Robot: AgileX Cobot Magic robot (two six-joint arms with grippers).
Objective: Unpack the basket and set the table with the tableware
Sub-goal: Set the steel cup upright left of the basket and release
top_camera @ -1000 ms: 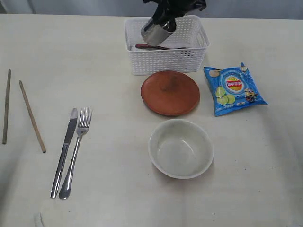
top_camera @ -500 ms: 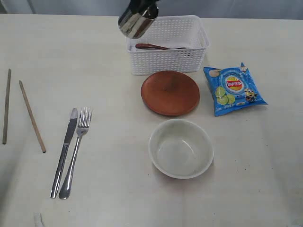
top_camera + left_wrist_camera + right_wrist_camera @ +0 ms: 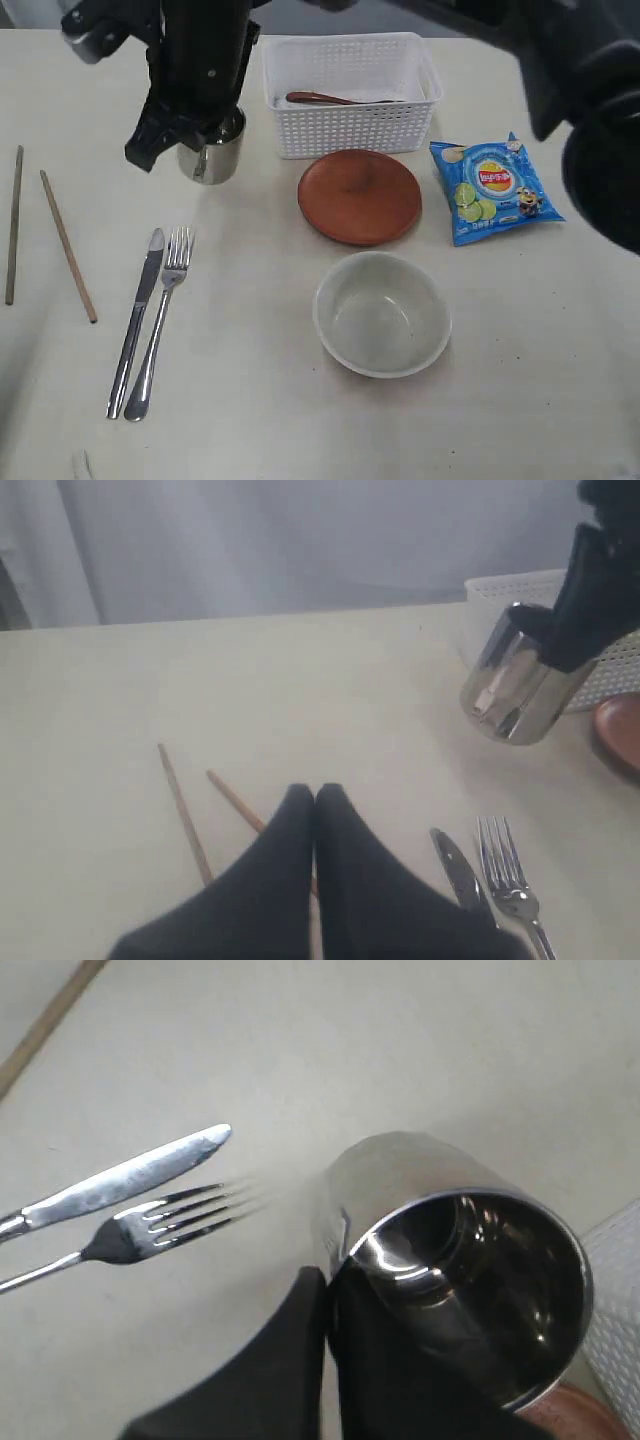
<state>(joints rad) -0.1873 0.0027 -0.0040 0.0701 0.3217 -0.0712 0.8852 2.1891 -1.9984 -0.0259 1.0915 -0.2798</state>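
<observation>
My right gripper [image 3: 204,136] reaches across to the left of the white basket [image 3: 350,132] and is shut on the rim of the shiny steel cup [image 3: 216,152]. One finger is inside the cup [image 3: 455,1260] and one outside. The cup [image 3: 515,688] hangs tilted, well above the table [image 3: 250,400]. A dark wooden spoon [image 3: 320,98] lies in the basket. My left gripper [image 3: 314,792] is shut and empty above the two chopsticks [image 3: 185,810]; the exterior view does not show it.
The brown plate [image 3: 358,195] lies in front of the basket, with the pale bowl [image 3: 382,313] nearer the front. Knife [image 3: 137,315] and fork [image 3: 160,320] lie side by side at the left, chopsticks [image 3: 68,245] further left. A blue chip bag [image 3: 495,188] lies at the right.
My right gripper has carried the cup out of the basket, leftward, still well above the table. The arm now fills the top of the exterior view.
</observation>
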